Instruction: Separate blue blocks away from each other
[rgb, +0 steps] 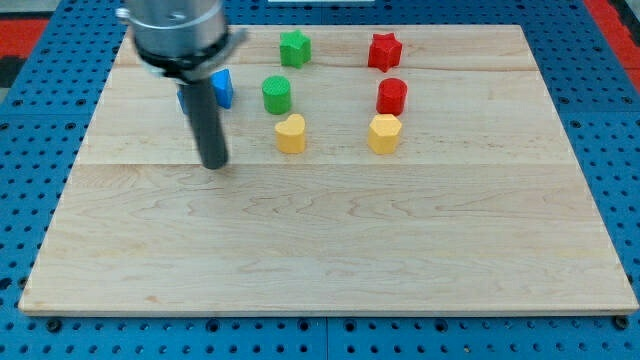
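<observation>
Below the blue block (222, 88) (half hidden): my tip (213, 164).

I can read no text, label, brand, number or sign anywhere from here, neither on the tabletop (330, 260) nor on any block.

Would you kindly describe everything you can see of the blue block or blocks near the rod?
Only bits of blue show, at the view's upper left of the wooden board, on either side of the dark rod, which hides the middle. The right-hand bit looks like an angular, glossy block; the left sliver is too small to read. Whether this is one block or two, touching or apart, I cannot tell. My tip sits just below it, toward the view's bottom. The green cylinder stands clear to its right.
</observation>
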